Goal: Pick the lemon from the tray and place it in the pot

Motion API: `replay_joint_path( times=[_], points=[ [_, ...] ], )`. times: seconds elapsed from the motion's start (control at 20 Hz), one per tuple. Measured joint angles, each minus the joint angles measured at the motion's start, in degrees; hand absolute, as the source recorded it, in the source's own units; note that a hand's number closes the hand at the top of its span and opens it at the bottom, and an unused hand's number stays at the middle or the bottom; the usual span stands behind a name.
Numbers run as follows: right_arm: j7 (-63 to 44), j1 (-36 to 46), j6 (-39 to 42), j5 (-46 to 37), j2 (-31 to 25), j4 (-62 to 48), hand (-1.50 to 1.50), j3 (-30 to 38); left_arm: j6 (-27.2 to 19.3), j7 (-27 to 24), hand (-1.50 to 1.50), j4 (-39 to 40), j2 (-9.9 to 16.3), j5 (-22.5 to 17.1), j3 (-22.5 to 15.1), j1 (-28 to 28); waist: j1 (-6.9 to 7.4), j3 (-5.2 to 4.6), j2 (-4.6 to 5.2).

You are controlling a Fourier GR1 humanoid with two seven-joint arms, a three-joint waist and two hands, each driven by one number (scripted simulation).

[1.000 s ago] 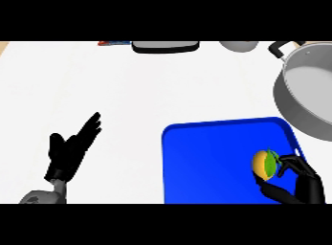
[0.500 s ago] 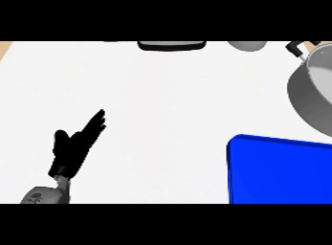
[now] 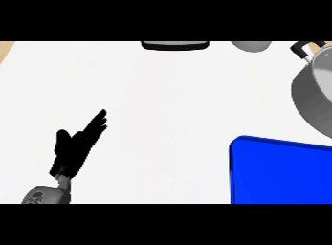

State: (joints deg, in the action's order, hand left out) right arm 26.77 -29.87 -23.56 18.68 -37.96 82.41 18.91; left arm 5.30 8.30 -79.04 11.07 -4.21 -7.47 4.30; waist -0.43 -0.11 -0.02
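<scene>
Running off the right edge, the one blue tray (image 3: 288, 170) shows only its left part, and the one grey pot (image 3: 322, 93) above it is cut off the same way. The lemon appears nowhere in view, so its place cannot be told. The right hand is out of sight too. One hand shows: the left hand (image 3: 75, 146), at lower left on the white counter (image 3: 168, 100), fingers straight and slightly spread, holding nothing. Two objects at the top edge, one dark (image 3: 174, 45), one grey (image 3: 251, 45), are too cropped to identify.
</scene>
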Motion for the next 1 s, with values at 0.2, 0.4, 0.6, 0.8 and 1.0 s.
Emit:
replay_joint_path(
  times=[0.2, 0.4, 0.6, 0.8, 1.0],
  points=[
    [-9.7, -0.6, -2.8, -3.5, -4.0, 7.0, 1.5, 0.8, 0.4, 0.5, 0.0, -1.0, -0.2, 0.1, 0.0, -0.4, 0.25, 0.01, 0.03],
    [-21.2, 2.4, -4.6, -7.7, -9.3, 11.2, 1.5, 0.5, 0.6, 0.9, 0.0, -1.3, -0.4, 0.5, 0.1, -0.6, 0.6, 0.01, 0.08],
    [-32.0, 9.4, -3.3, -11.5, -15.7, 10.4, 1.5, -2.4, 0.3, 1.0, 0.0, -1.3, -1.3, 1.1, -0.3, 0.2, 1.31, 0.02, 0.24],
    [-41.3, 17.3, -0.3, -15.0, -20.5, 8.2, 1.5, -6.7, 1.5, 0.8, 0.0, -0.5, -1.0, 0.9, 0.1, 0.7, 1.71, 0.03, 0.31],
    [-46.3, 26.9, 3.4, -18.8, -22.3, 2.4, 1.5, -12.2, 1.1, 0.0, 0.0, 0.3, -2.1, 1.7, -0.4, 0.9, 2.29, 0.06, 0.42]
  ],
)
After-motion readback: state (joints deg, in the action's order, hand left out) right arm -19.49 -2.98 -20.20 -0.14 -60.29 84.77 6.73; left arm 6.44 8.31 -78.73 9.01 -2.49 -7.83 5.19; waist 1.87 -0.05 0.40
